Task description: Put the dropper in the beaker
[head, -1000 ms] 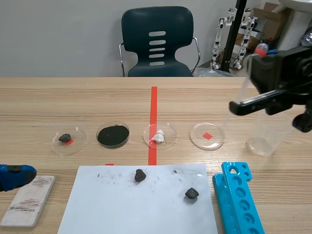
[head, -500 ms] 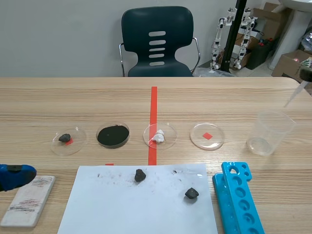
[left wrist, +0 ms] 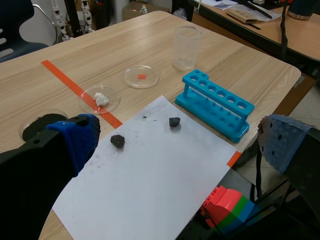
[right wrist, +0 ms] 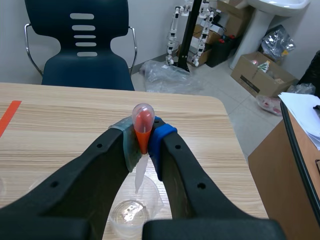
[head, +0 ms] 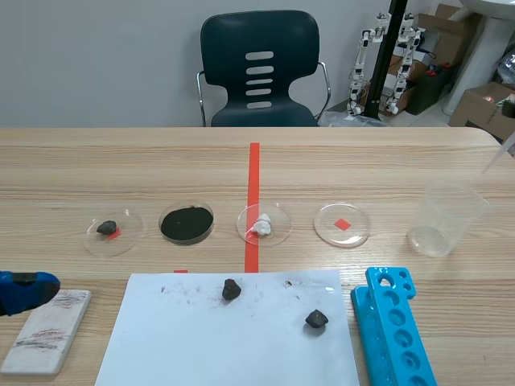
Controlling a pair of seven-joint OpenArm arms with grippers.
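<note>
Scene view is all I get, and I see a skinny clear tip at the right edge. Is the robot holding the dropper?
Observer: Yes. In the right wrist view the right gripper is shut on the dropper, just under its red bulb.
Operator: Is it in the beaker?
Observer: Not yet. There its tip points down toward the beaker, not inside it.
Operator: And the other arm?
Observer: The left wrist view shows the left gripper open, holding nothing.

Beaker [head: 447,219] mouth open above; blue rack [head: 392,330] near, not touching.
</note>
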